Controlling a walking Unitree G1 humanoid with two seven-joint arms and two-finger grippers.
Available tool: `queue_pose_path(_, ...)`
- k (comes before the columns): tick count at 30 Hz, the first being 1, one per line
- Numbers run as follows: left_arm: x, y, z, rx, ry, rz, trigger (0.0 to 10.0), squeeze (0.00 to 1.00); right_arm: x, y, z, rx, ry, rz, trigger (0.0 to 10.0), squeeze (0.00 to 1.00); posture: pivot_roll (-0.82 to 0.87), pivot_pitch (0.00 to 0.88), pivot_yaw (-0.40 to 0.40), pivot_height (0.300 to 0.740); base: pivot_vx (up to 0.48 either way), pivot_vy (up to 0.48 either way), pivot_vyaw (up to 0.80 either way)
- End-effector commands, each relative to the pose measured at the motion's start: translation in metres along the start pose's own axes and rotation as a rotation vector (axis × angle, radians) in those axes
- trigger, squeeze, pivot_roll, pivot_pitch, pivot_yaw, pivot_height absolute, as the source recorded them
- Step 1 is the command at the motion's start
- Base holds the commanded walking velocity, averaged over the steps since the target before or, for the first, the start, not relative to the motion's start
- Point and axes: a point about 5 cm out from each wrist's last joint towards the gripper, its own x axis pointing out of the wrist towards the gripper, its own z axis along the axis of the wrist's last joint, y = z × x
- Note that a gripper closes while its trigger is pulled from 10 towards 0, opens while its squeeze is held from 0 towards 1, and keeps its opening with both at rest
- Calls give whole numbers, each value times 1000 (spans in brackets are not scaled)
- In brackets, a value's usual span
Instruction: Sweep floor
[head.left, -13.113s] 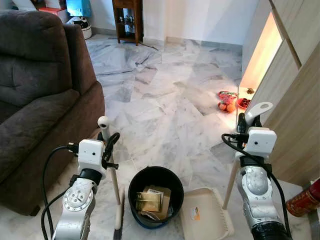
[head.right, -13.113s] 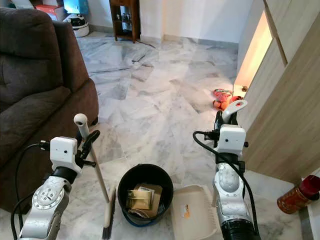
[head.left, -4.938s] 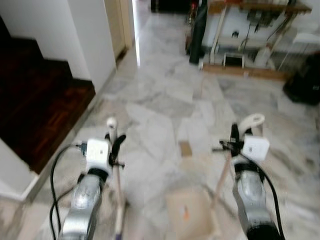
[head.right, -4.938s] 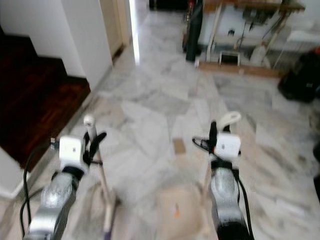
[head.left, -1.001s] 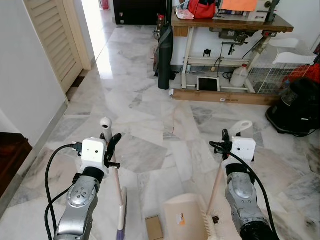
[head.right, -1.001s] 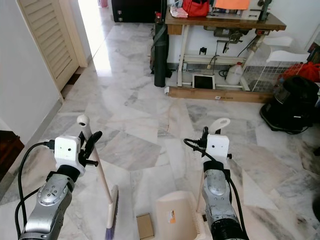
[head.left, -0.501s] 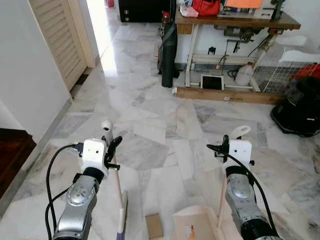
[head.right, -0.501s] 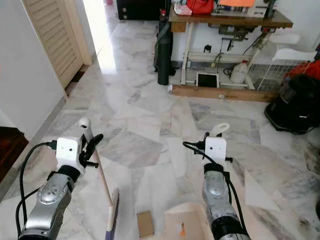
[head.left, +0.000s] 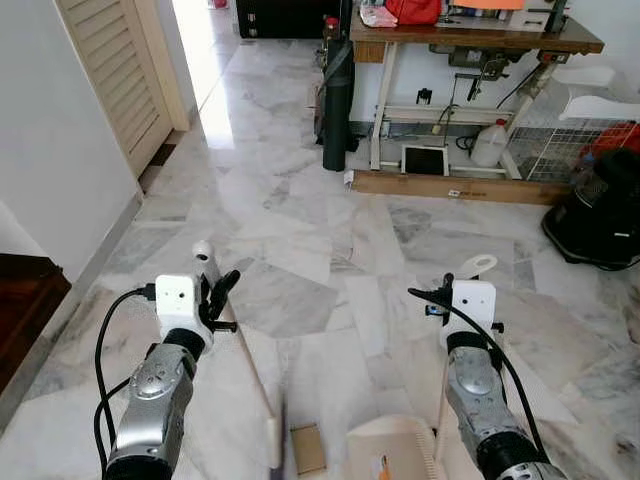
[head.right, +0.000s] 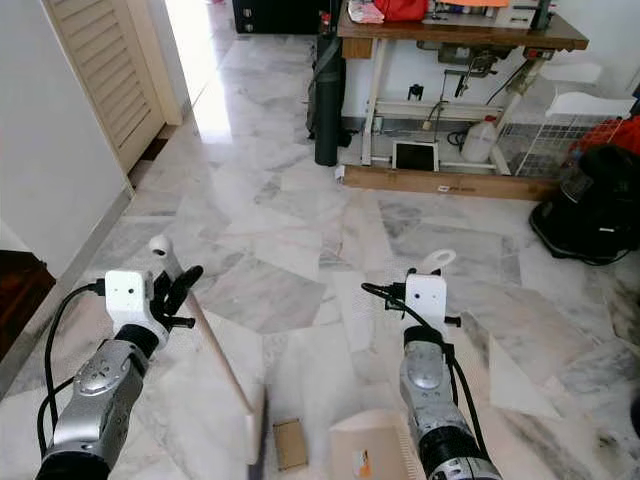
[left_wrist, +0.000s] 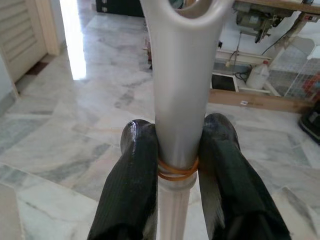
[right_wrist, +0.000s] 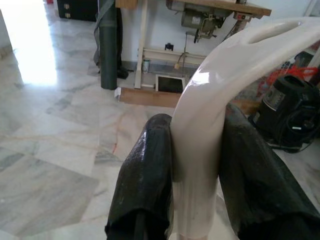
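While the left end effector (left_wrist: 175, 155) clamps its two black fingers (left_wrist: 132, 175) on the broom handle (head.left: 240, 345), the broom slants down so its head (head.left: 275, 450) meets the marble floor (head.left: 300, 210) beside a small cardboard piece (head.left: 307, 447). Opposite, the right end effector (right_wrist: 197, 170) grips the cream dustpan handle (head.left: 478, 266), with the dustpan (head.left: 385, 455) on the floor just right of the cardboard.

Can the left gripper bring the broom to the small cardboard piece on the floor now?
Probably yes: the left gripper holds the broom, whose head is already beside the cardboard piece, with nothing between.
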Motion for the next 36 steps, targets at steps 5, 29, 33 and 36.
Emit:
queue_pose_path(5, 4, 0, 4, -15, -5, -38, 10000, 0, 1, -1, -6, -58, 42, -20, 10000, 0, 43, 94, -23, 740, 0, 0, 0)
queue_pose_path(29, 7, 11, 19, 47, -70, -20, 10000, 0, -4, -34, -18, -49, 110, -321, 10000, 0, 46, 97, -12, 740, 0, 0, 0)
queue_pose_path(33, 6, 10, 15, 62, -40, -45, 10000, 0, -5, -35, -17, -59, 92, -344, 10000, 0, 48, 88, -10, 740, 0, 0, 0)
queue_pose_path(36, 5, 9, 12, 70, -26, -59, 10000, 0, -6, -37, -17, -65, 80, -363, 10000, 0, 51, 84, -10, 740, 0, 0, 0)
